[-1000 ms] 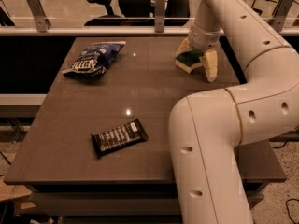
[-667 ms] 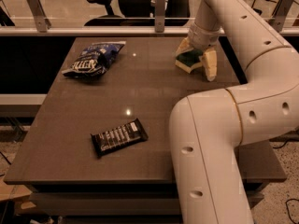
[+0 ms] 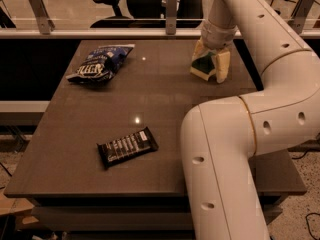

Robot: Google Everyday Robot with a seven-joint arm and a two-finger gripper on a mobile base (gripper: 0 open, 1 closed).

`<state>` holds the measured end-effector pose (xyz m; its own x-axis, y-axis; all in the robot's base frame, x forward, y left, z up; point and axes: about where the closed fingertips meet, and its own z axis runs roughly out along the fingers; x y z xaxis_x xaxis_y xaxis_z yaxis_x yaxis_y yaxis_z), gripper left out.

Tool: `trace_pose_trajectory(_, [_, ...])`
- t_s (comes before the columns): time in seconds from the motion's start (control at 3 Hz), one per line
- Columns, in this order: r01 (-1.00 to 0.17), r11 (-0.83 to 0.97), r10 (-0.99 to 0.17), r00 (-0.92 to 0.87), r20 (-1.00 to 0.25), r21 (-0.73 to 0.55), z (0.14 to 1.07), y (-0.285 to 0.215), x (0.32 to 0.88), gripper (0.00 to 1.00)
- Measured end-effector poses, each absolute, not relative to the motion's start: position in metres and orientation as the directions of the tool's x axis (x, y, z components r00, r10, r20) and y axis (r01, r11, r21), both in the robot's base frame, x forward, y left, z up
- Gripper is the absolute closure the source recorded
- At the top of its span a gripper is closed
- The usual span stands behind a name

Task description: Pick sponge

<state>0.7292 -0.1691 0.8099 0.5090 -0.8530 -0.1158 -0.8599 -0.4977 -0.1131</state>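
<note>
The sponge [image 3: 202, 67], dark green on top with pale yellow foam below, sits at the far right of the brown table [image 3: 165, 109]. My gripper [image 3: 210, 64] comes down on it from above. One pale finger [image 3: 222, 66] is against its right side and the other is at its left, so the fingers close on the sponge. The sponge is at table level, slightly tilted.
A blue snack bag [image 3: 100, 64] lies at the far left. A black candy bar wrapper [image 3: 127, 147] lies near the front centre. My white arm [image 3: 235, 149] curves over the table's right side. A railing [image 3: 100, 33] and an office chair stand behind the table.
</note>
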Motion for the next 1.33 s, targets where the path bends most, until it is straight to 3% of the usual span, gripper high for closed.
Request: trace_pose_trajectory(1.33, [-0.861,-0.496,-0.854,0.507,-0.115,-0.113,0.8127,-0.1699,0.7279,0.87])
